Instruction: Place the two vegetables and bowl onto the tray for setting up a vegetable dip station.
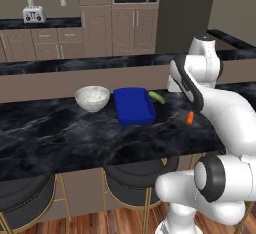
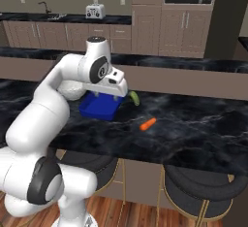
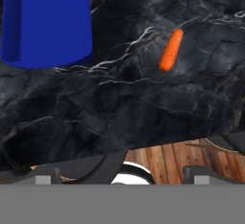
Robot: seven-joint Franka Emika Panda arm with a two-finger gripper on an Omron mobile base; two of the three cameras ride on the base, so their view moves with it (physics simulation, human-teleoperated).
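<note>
On the dark marble desk (image 1: 60,133) nothing is loaded yet — blue tray (image 1: 133,105) bare, bowl (image 1: 92,98) left of it, cucumber (image 1: 156,97) just right, carrot (image 3: 171,50) farther right — fingers (image 3: 119,173) spread, holding nothing

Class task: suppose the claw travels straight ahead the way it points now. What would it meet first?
Most likely the bare black marble counter, between the blue tray and the orange carrot. The open claw seems aimed at neither, though depth is hard to judge.
</note>
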